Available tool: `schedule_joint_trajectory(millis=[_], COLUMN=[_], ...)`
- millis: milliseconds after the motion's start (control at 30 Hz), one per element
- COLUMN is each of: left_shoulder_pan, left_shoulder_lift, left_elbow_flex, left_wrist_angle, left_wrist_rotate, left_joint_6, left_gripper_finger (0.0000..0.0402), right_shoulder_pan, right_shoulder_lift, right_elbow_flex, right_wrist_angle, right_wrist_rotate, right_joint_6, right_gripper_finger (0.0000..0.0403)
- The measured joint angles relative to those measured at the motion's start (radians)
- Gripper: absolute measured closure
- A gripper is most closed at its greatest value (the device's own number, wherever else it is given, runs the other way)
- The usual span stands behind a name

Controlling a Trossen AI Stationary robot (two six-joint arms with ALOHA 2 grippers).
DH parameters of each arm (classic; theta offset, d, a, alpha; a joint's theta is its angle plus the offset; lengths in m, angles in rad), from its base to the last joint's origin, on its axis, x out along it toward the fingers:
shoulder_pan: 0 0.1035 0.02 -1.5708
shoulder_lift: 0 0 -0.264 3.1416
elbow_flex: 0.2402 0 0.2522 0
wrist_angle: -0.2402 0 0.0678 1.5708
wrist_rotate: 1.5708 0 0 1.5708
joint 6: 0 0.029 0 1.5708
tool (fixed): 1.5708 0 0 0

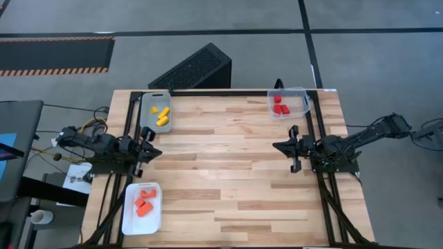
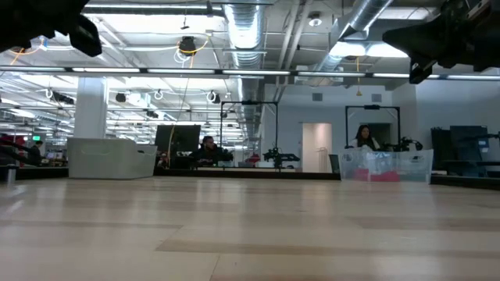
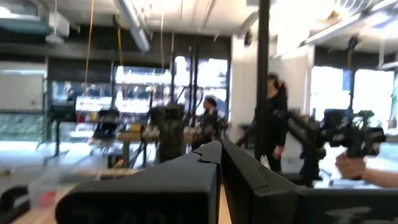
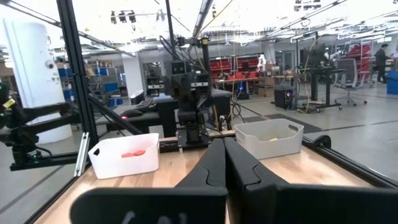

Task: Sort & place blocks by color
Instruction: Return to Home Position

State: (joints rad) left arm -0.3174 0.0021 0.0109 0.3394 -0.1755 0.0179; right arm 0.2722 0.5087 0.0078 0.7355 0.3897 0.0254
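Observation:
In the high view, yellow blocks [image 1: 162, 115] lie in a grey tray [image 1: 147, 119] at the far left. Red blocks [image 1: 280, 105] lie in a clear tray [image 1: 302, 97] at the far right, and orange blocks [image 1: 143, 203] in a white tray [image 1: 154, 220] at the near left. My left gripper [image 1: 156, 151] hangs shut at the table's left edge. My right gripper [image 1: 276, 146] hangs shut near the right edge. Both are well above the wood and hold nothing. The right wrist view shows the orange blocks [image 4: 132, 154] and the grey tray [image 4: 268, 138] across the table.
The wooden table top [image 1: 221, 166] between the two arms is bare planks. A black metal frame [image 1: 228, 91] runs along the table's edges. A dark slotted box [image 1: 194, 69] stands on the floor behind the far edge. People stand in the room beyond [image 2: 365, 139].

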Motion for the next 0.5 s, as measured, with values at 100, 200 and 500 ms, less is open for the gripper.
schedule_joint_trajectory(millis=[100,200,500], left_shoulder_pan=[0.001,0.001,0.001], left_shoulder_lift=[-0.001,0.0,0.0], left_elbow_flex=[0.0,-0.001,-0.002], left_wrist_angle=[-0.001,-0.038,-0.101], left_wrist_rotate=[0.038,0.038,0.039], left_joint_6=[0.009,0.016,-0.001], left_gripper_finger=[0.04,0.04,0.04], right_shoulder_pan=[0.0,0.0,0.0], right_shoulder_lift=[0.0,0.002,0.002], right_elbow_flex=[0.0,0.0,-0.001], right_wrist_angle=[-0.006,-0.03,-0.062], right_wrist_rotate=[-0.005,-0.023,-0.079], right_joint_6=[-0.002,-0.007,-0.015], right_gripper_finger=[0.0396,0.0396,0.0396])
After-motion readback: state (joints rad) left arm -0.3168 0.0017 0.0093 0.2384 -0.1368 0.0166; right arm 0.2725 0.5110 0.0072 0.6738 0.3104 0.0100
